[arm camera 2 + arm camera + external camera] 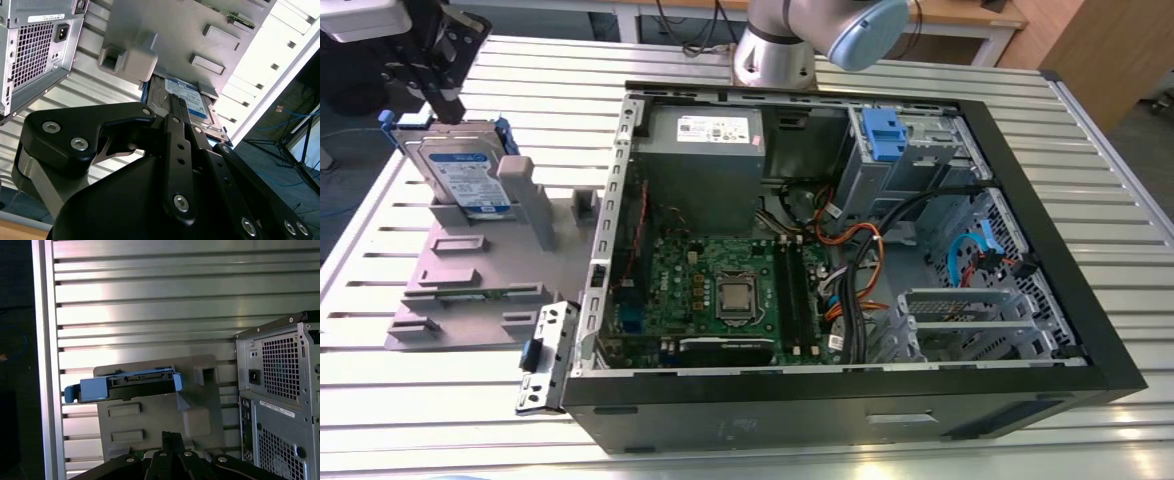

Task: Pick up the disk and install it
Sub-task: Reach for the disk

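Here, hand (447,108) just above upright disk (460,178), blue-white label.

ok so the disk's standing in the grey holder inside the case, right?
Not inside. The exterior view shows the disk standing in the grey holder outside the case, on the table at the exterior view's left of it.

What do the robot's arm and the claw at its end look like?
The arm is a rounded, silver-grey tube with a pale blue cap on its joint. The gripper is black. In the second wrist view it is made of flat, angular links pinned together with shiny silver screws, and these sit over a duller grey metal body.
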Robot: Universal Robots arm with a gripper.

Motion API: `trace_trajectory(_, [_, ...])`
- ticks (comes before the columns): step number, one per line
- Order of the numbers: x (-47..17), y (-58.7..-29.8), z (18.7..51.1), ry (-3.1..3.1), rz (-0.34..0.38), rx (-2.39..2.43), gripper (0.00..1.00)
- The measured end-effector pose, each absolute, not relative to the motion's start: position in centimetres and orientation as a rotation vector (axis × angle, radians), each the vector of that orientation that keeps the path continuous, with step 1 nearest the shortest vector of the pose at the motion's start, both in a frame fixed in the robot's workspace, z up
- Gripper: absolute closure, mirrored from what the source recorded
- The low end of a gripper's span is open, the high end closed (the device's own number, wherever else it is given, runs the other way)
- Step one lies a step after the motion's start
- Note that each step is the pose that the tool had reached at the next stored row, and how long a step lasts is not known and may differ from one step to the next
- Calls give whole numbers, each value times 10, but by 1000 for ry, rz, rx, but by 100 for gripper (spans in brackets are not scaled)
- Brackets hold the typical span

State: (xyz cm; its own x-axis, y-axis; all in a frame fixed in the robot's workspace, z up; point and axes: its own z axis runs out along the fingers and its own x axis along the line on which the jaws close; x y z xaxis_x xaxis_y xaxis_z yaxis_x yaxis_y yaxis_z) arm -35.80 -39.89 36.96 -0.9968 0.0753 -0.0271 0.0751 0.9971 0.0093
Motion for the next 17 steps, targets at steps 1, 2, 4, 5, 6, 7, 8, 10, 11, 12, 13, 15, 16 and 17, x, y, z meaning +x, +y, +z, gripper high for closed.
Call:
trace_trajectory(1, [-358, -399, 370, 3112, 13, 117, 89])
trace_trajectory(2, [-358, -399, 370, 3112, 13, 117, 89])
trace_trajectory(4, [-367, -399, 369, 3112, 12, 117, 89])
trace_trajectory(5, [-367, -399, 369, 3112, 12, 117, 89])
trace_trajectory(6, [-367, -399, 369, 3112, 12, 117, 89])
trace_trajectory(7, [-368, -399, 369, 3112, 12, 117, 89])
trace_trajectory(8, [-368, -399, 369, 3112, 12, 117, 89])
trace_trajectory(10, [-368, -399, 369, 3112, 11, 117, 89])
trace_trajectory(11, [-369, -399, 369, 3112, 12, 117, 89])
trace_trajectory(12, [-369, -399, 369, 3112, 12, 117, 89])
trace_trajectory(13, [-370, -399, 369, 3112, 11, 117, 89])
trace_trajectory(15, [-371, -399, 369, 3112, 12, 117, 89])
trace_trajectory(16, [-372, -399, 369, 3112, 12, 117, 89])
trace_trajectory(17, [-372, -399, 369, 3112, 12, 117, 89])
